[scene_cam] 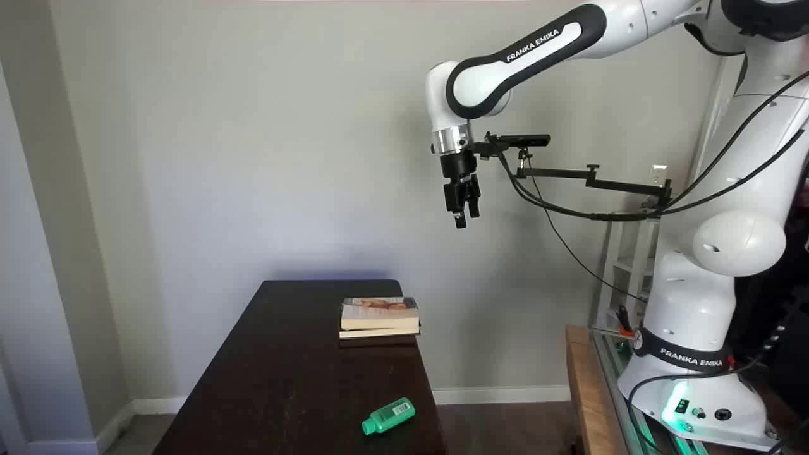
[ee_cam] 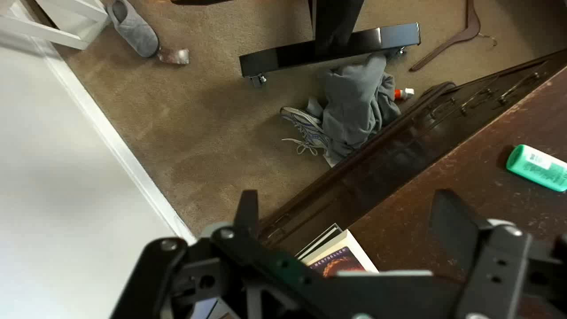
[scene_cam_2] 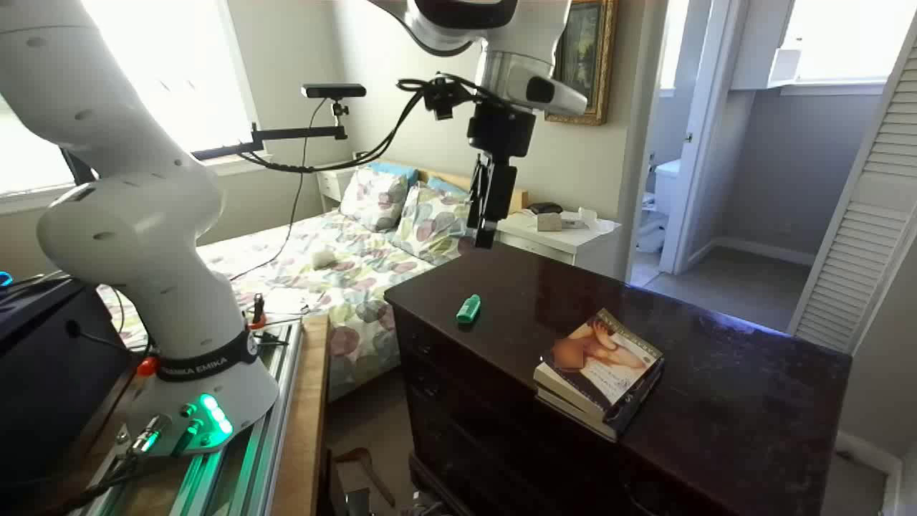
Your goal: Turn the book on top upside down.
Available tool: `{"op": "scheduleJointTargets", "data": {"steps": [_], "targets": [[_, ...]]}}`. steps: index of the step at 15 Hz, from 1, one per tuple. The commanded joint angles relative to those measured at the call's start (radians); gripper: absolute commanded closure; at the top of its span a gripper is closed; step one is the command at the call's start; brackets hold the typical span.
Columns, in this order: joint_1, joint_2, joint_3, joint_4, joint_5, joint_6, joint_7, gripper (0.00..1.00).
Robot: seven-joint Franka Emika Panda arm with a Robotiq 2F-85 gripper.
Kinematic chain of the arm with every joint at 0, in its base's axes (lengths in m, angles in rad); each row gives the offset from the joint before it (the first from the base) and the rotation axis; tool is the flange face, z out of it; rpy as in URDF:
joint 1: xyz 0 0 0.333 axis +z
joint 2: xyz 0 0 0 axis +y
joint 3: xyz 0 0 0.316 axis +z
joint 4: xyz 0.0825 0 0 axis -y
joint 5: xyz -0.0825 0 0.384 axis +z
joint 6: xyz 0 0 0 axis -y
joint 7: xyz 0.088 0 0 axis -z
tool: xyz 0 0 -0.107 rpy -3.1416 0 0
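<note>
The book on top (scene_cam: 379, 308) lies flat on another book (scene_cam: 379, 332) near the dresser's edge. Its tan cover with a reddish-orange picture faces up in an exterior view (scene_cam_2: 609, 365). The lower book also shows there (scene_cam_2: 573, 414). In the wrist view a corner of the book on top (ee_cam: 339, 262) shows, with "BESTSELLER" on its cover; the gripper hides the rest. My gripper (ee_cam: 347, 206) is open, with its two fingers wide apart and nothing between them. It hangs high above the dresser, apart from the books, in both exterior views (scene_cam: 466, 218) (scene_cam_2: 483, 236).
The dark dresser (scene_cam: 278, 360) carries the books and a green bottle (scene_cam: 389, 416) lying on its side, also in an exterior view (scene_cam_2: 468, 309). A bed (scene_cam_2: 358, 287) and white nightstand (scene_cam_2: 573, 240) stand beyond. Clothes (ee_cam: 359, 102) and shoes lie on the floor.
</note>
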Motion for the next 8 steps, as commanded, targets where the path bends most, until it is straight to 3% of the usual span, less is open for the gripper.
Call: {"op": "scheduleJointTargets", "data": {"steps": [1, 7, 8], "targets": [[0.01, 0.0, -0.01, 0.001, -0.002, -0.002, 0.001, 0.0], [0.01, 0.0, -0.01, 0.001, -0.002, -0.002, 0.001, 0.0], [0.004, 0.02, -0.006, 0.007, -0.016, 0.018, 0.048, 0.0]]}}
